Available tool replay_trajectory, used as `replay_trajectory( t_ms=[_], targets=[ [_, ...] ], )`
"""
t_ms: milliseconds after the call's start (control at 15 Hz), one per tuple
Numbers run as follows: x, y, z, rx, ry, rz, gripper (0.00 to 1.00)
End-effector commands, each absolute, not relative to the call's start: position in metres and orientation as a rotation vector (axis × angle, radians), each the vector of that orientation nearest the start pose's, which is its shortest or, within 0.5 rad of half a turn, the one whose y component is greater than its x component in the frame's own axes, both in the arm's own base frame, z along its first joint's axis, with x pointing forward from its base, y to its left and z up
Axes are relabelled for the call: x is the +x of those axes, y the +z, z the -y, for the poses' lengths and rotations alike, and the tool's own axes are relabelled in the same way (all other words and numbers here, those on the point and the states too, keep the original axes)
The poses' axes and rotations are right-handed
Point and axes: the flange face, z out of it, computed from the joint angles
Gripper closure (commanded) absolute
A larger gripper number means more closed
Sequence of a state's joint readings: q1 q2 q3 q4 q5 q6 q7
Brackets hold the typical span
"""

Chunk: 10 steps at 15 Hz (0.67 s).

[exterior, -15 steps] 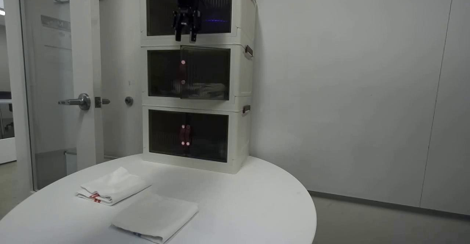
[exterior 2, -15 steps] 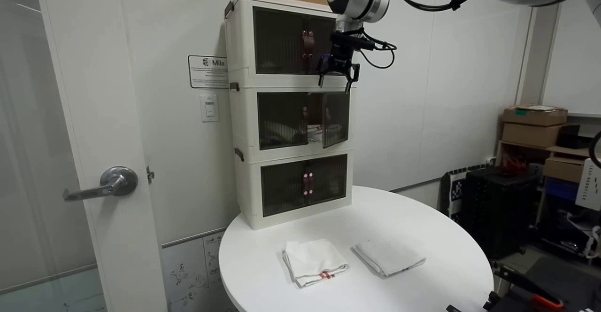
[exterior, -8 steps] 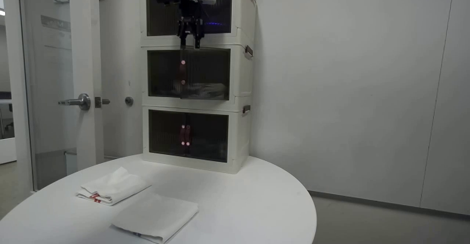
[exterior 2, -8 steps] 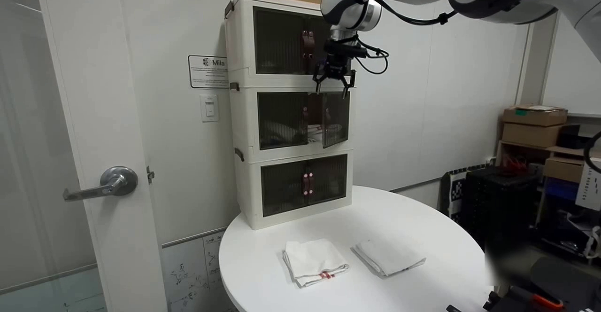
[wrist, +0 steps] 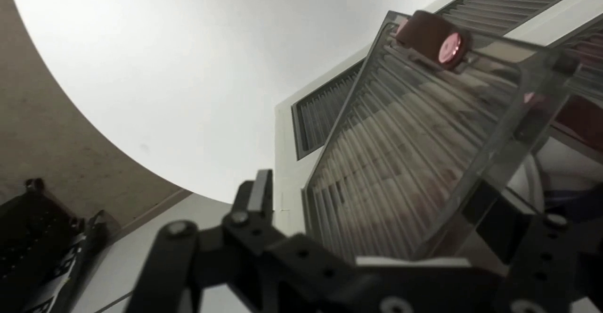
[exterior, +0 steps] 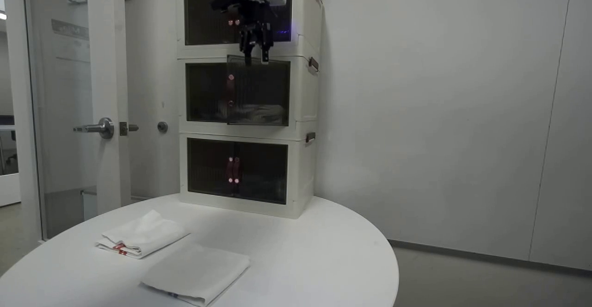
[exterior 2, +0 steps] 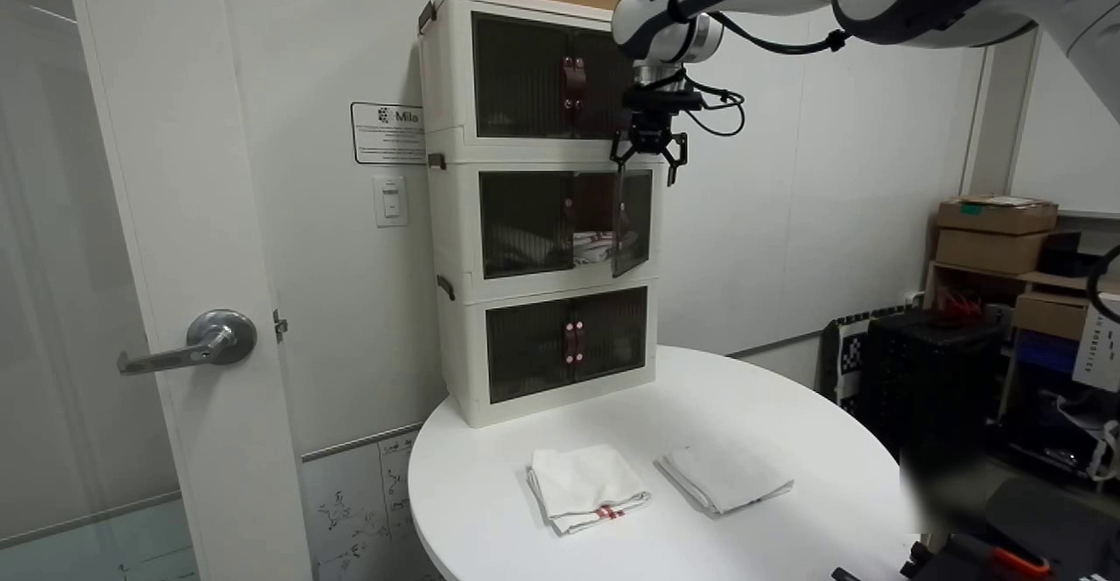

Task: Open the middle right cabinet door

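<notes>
A: What stood at the left?

B: In an exterior view, the room door [exterior 2: 249, 415], with its lever handle [exterior 2: 219, 340], outside the left edge of the white table [exterior 2: 787, 415]. Then a light switch [exterior 2: 390, 202], and then the stack of three white cabinets [exterior 2: 560, 285] on the table's far left edge.

A: What lay in front of the stack?

B: A folded towel [exterior 2: 582, 480] with red marks, lying in from the table's left edge.

A: Where was the middle right cabinet door [exterior 2: 635, 227]?

B: At the right half of the second cabinet, up above the far edge of the table. It stood part open, its free side out from the frame, with folded cloth [exterior 2: 591, 248] showing in the gap.

A: How about the gripper [exterior 2: 646, 173]?

B: It pointed down at the top of that door, its fingers spread well apart and clamped on nothing. In the wrist view one finger [wrist: 504, 226] was on the door's inner side and the other out in front, the door's top edge between them. I couldn't tell whether either touched it.

A: And to the right of that?

B: A second folded towel [exterior 2: 726, 479], nearer the table's right edge. Beyond that edge were cardboard boxes [exterior 2: 993, 248].
</notes>
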<state>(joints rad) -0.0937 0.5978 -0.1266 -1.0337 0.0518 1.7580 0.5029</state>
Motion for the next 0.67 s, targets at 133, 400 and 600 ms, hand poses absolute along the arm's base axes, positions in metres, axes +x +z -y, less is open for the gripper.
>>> replay_trajectory(
  t_ms=[133, 400, 600],
  targets=[
    [0.692, 0.53, 0.162, -3.02, -0.103, -1.068, 0.0],
    [0.679, 0.528, 0.185, -3.093, -0.014, -0.878, 0.0],
    [0.675, 0.523, 0.204, -3.158, 0.033, -0.712, 0.0]
  ],
)
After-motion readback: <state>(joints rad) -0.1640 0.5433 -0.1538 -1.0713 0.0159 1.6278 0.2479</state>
